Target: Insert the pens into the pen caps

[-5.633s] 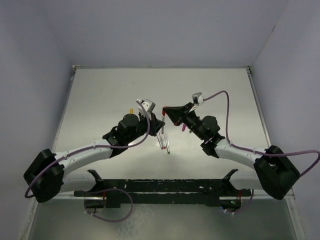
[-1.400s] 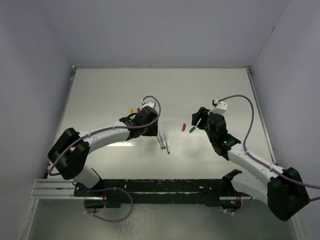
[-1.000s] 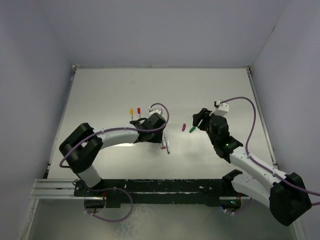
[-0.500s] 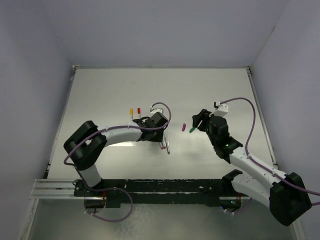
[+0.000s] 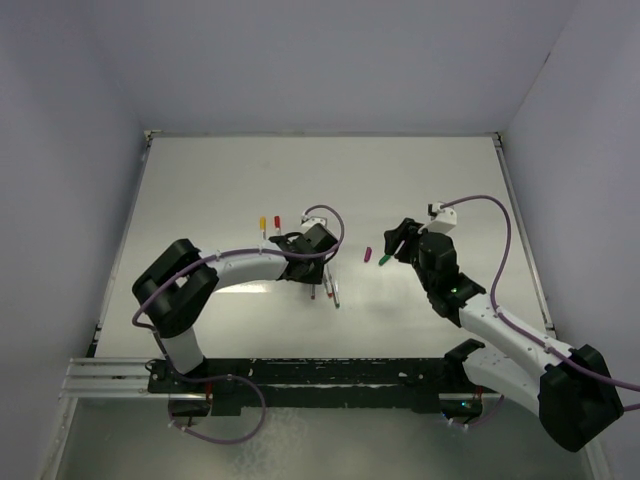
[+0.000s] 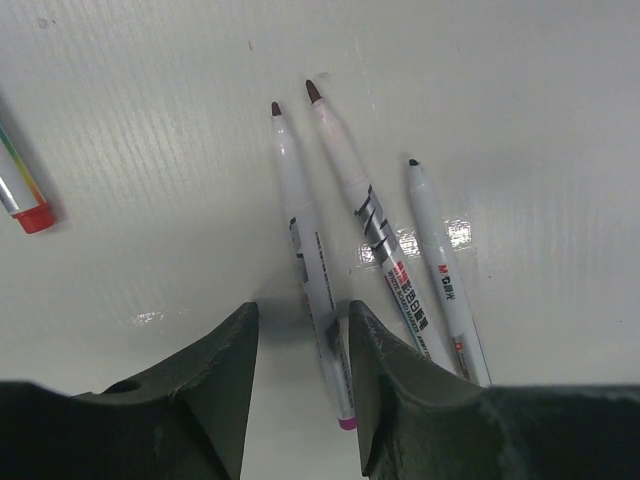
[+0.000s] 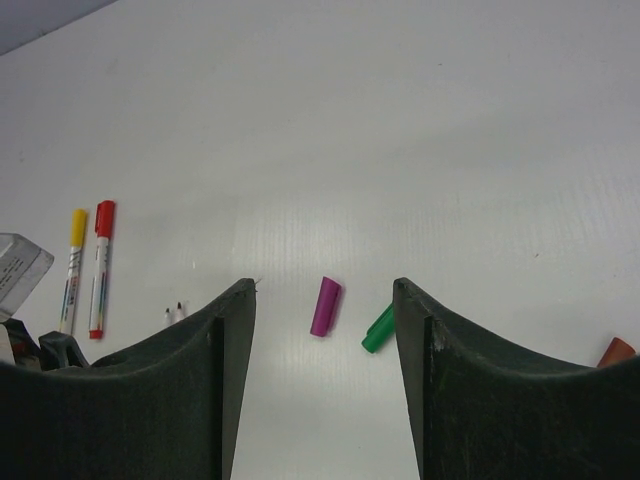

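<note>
While the left tool [image 6: 300,385] hangs low over the white surface [image 6: 520,80], its two dark fingers [image 6: 215,390] stand apart with the leftmost pen [image 6: 308,260] lying loose between them. That pen's pink rear end sits close to the inner face of one finger; whether they touch I cannot tell. Two more uncapped pens, the middle pen [image 6: 370,225] and the outer pen [image 6: 445,270], lie just beside it, close together at their rear ends and fanning out toward their dark tips. All three rest flat near the middle of the surface, slightly toward its near edge.

A yellow-capped pen [image 7: 73,265] and a red-capped pen [image 7: 98,265] lie side by side, toward the far edge and left edge from the three bare pens.

Facing them from the right side, the right tool [image 7: 322,400] is also spread apart and holds nothing. Just ahead of its fingers, the purple cap [image 7: 325,305] and the green cap [image 7: 378,328] lie on the surface, near each other but not touching, between the two tools. A reddish cap [image 7: 615,352] peeks out beside the outer side of one finger, partly hidden.
</note>
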Tool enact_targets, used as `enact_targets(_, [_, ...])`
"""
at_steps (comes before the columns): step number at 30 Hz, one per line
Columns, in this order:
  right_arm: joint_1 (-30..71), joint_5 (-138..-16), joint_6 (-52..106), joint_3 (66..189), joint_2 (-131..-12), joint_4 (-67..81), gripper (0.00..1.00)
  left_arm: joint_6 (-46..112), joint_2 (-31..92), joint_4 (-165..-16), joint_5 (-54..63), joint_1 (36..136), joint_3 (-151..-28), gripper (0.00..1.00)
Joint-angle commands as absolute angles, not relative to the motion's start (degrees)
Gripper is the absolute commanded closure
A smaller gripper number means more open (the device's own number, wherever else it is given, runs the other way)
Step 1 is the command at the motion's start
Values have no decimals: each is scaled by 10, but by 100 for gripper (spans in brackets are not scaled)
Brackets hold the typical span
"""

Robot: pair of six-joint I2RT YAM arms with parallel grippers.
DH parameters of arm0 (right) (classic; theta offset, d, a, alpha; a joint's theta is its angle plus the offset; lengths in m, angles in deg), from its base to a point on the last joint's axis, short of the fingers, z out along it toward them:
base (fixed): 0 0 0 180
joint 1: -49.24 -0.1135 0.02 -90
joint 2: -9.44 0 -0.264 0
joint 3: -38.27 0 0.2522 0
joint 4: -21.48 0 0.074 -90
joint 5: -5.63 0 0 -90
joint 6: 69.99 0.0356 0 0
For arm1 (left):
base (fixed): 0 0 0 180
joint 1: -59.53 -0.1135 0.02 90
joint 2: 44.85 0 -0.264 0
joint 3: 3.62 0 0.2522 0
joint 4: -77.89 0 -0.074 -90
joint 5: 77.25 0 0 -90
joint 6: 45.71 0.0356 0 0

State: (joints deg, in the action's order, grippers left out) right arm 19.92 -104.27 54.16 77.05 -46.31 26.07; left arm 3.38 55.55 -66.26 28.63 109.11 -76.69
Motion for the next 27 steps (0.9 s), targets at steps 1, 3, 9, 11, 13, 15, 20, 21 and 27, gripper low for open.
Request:
enact_targets(1, [200, -1037, 554, 771, -455, 286, 41, 43, 562, -649, 295, 1094, -786, 57])
enact_targets(3, [200, -1034, 555, 772, -453, 285, 41, 45, 562, -640, 296, 1094, -788, 57])
enact_targets(9, [200, -1030, 558, 774, -448, 281, 41, 60, 565, -588, 302, 1094, -799, 59])
enact_targets(11, [200, -1029, 561, 774, -448, 281, 41, 64, 568, -574, 302, 1094, -803, 60])
enact_targets(13, [200, -1027, 562, 774, -449, 281, 42, 67, 572, -567, 300, 1094, -805, 61])
enact_targets(15, [200, -1024, 564, 774, -451, 282, 42, 68, 576, -564, 297, 1094, -805, 62])
enact_targets(20, [200, -1020, 566, 774, -452, 281, 42, 73, 590, -563, 289, 1094, -808, 70])
enact_targets(21, [200, -1020, 565, 774, -450, 280, 42, 74, 592, -563, 287, 1094, -808, 72])
enact_targets(27, [200, -1022, 561, 781, -439, 265, 42, 73, 596, -562, 270, 1093, -790, 95])
